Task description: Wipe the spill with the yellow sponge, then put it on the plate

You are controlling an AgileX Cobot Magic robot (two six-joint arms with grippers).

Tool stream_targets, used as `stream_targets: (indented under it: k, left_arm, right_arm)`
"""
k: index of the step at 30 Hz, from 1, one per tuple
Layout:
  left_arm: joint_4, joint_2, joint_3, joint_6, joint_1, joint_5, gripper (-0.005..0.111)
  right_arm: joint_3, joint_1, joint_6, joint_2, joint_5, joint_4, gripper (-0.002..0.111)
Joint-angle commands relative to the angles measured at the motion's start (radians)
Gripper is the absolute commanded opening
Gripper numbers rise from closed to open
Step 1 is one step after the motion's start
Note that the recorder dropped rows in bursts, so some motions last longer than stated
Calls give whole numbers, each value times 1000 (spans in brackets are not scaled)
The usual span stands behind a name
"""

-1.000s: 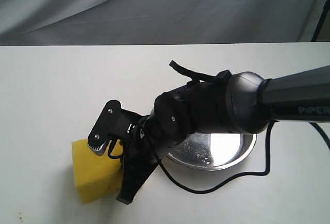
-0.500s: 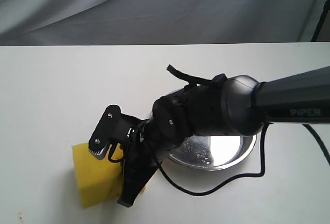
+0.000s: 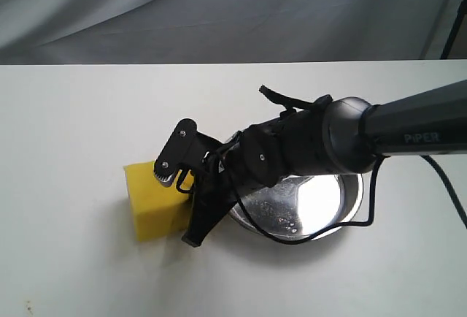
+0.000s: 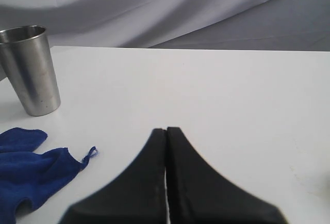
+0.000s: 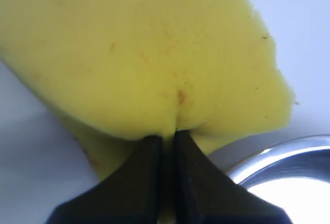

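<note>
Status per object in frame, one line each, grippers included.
yellow sponge: pinched at one edge, dented at the grip
right gripper: shut on the yellow sponge
plate: right side up, sponge not in it
left gripper: shut, holding nothing
steel cup: upright
blue cloth: crumpled, lying near the steel cup
spill: not visible in any view

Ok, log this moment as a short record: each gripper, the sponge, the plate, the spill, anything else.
right gripper: shut on the yellow sponge
left gripper: shut, holding nothing
yellow sponge: beside the plate, not on it
plate: partly hidden by the right arm
spill: not seen in any view
other: steel cup and blue cloth near the left gripper
</note>
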Motion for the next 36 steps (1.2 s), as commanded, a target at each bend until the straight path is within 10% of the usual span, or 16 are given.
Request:
stream_targets:
  k: [1, 17, 36]
  left_arm:
    - [-1, -4, 2, -4, -6, -4, 0]
    - [-1, -4, 2, -4, -6, -4, 0]
    - [-1, -4, 2, -4, -6, -4, 0]
  right_arm:
    - [4, -12, -15, 34, -74, -26, 0]
    - [-180, -14, -13, 50, -68, -26, 0]
    - [-188, -10, -98, 68, 436, 40, 0]
